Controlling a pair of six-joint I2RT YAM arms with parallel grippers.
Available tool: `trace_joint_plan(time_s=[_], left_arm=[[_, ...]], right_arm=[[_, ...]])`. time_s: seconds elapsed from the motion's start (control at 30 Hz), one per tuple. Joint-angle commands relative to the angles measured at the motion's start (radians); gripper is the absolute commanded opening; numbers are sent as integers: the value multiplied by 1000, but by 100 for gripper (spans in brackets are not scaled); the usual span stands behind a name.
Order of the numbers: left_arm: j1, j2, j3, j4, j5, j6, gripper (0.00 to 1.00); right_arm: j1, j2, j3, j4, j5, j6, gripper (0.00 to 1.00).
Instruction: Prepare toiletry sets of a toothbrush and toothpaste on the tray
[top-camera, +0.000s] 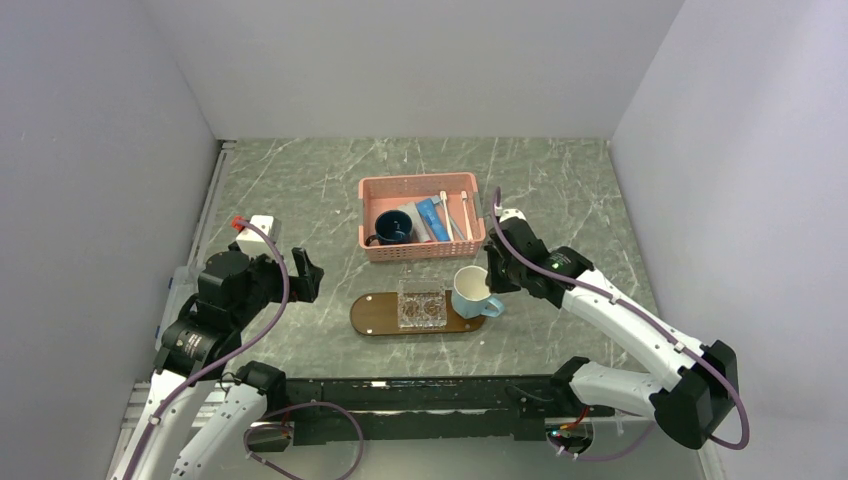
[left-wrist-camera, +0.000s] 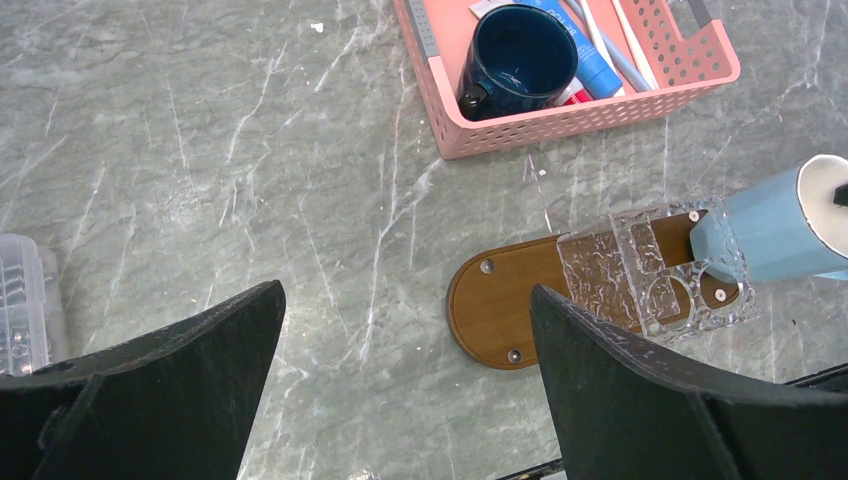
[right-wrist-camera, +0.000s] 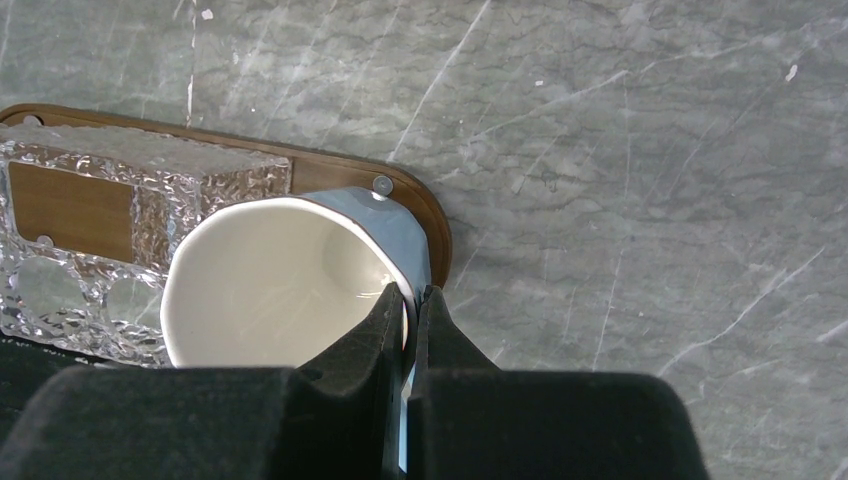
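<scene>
The dark-brown oval tray (top-camera: 370, 315) lies near the front, also in the left wrist view (left-wrist-camera: 505, 305) and the right wrist view (right-wrist-camera: 330, 172). A blue toothpaste tube (top-camera: 432, 218) and white toothbrushes (top-camera: 449, 214) lie in the pink basket (top-camera: 420, 181), also in the left wrist view: tube (left-wrist-camera: 592, 62), brush (left-wrist-camera: 628, 28). My right gripper (top-camera: 494, 276) (right-wrist-camera: 410, 300) is shut on the rim of a light-blue mug (top-camera: 472, 292) (right-wrist-camera: 260, 285) at the tray's right end. I cannot tell whether the mug touches the tray. My left gripper (top-camera: 306, 274) (left-wrist-camera: 405, 290) is open and empty, left of the tray.
A clear square dish (top-camera: 421, 305) (left-wrist-camera: 640, 270) sits on the middle of the tray. A dark-blue mug (top-camera: 392, 228) (left-wrist-camera: 520, 50) stands in the basket's left part. The white box-like thing at the left is part of my left arm. A clear plastic container (left-wrist-camera: 20, 300) shows at the left edge.
</scene>
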Motion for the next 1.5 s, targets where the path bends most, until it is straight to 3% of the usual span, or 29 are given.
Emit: trace_joint_plan(time_s=[0.0, 1.03, 1.17, 1.47], left_arm=[[6, 0, 2, 24, 3, 8, 99], [10, 0, 0, 25, 7, 8, 100], [10, -1, 2, 26, 7, 8, 99], [12, 0, 1, 26, 7, 8, 99]], right_arm=[[0, -20, -2, 89, -12, 28, 0], [39, -63, 4, 60, 22, 27, 0], [49, -63, 9, 56, 29, 30, 8], [67, -55, 16, 54, 53, 33, 12]])
